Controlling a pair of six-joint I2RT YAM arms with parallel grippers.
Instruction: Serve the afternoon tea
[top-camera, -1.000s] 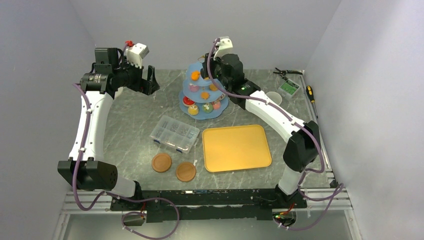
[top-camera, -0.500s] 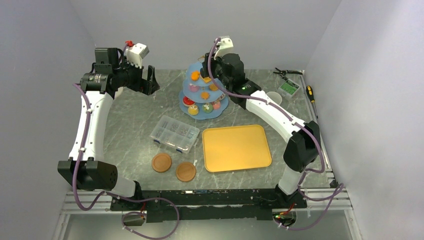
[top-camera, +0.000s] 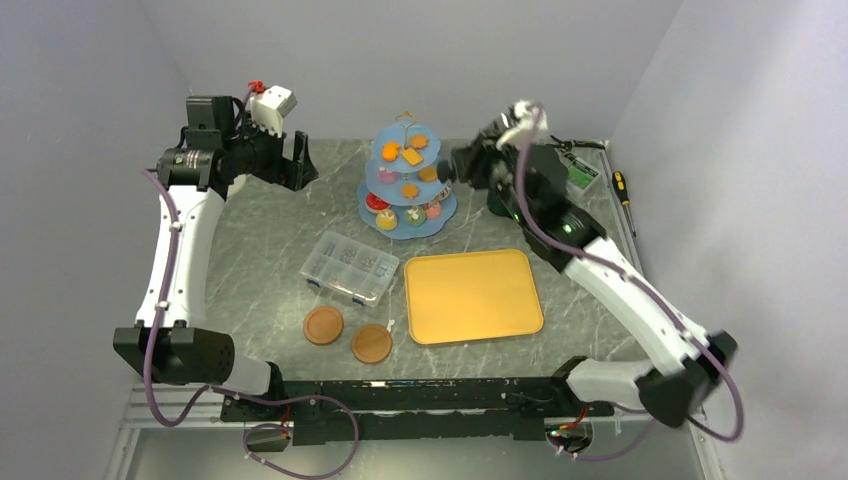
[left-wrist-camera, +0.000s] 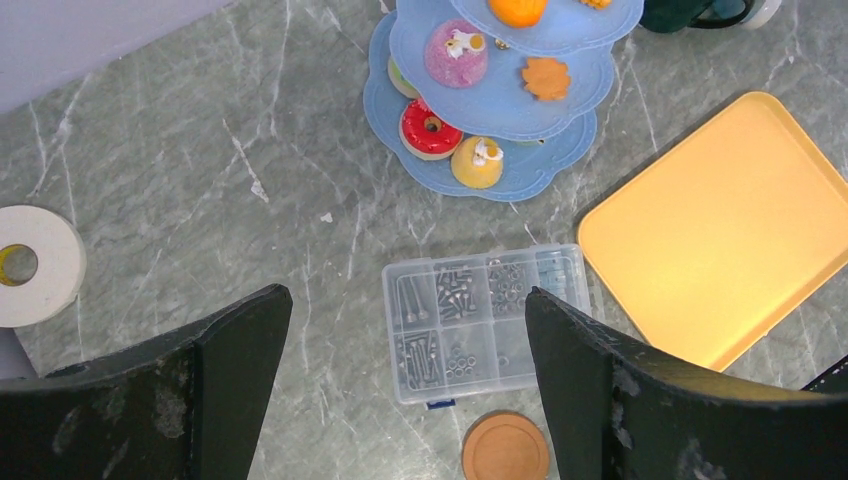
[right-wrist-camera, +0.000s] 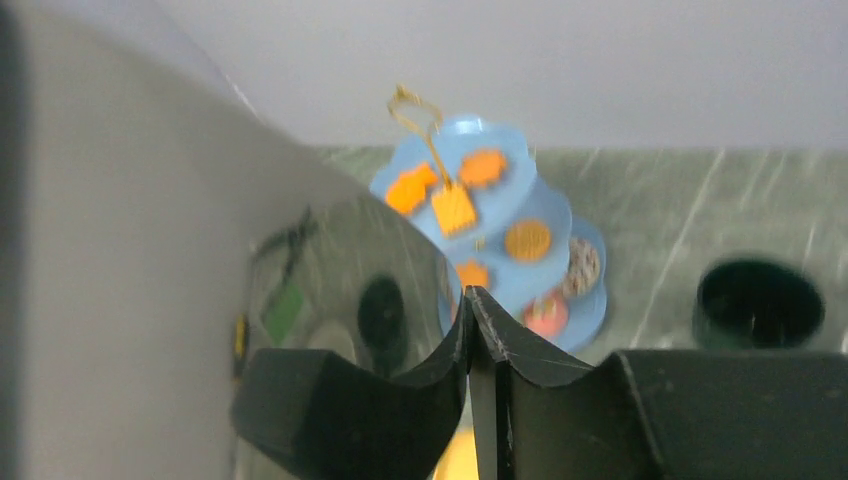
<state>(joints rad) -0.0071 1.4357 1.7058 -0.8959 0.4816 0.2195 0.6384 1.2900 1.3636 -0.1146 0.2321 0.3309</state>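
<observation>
Two claws: left claw (left-wrist-camera: 405, 295) apart, right claw (right-wrist-camera: 470, 300) part open, empty; stand (right-wrist-camera: 555, 212) ahead, whose loop (right-wrist-camera: 410, 105) I'd grasp next.

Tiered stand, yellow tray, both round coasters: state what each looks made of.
Tiered stand: likely light-blue plastic or painted metal; smooth, even colour. Yellow tray: probably plastic; smooth matte surface, rounded moulded rim. Coasters: wood or cork; matte brown with a darker edge.

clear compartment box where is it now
The box lies left of centre in the top view, just left of the yellow tray, between the blue stand and two wooden coasters.
</observation>
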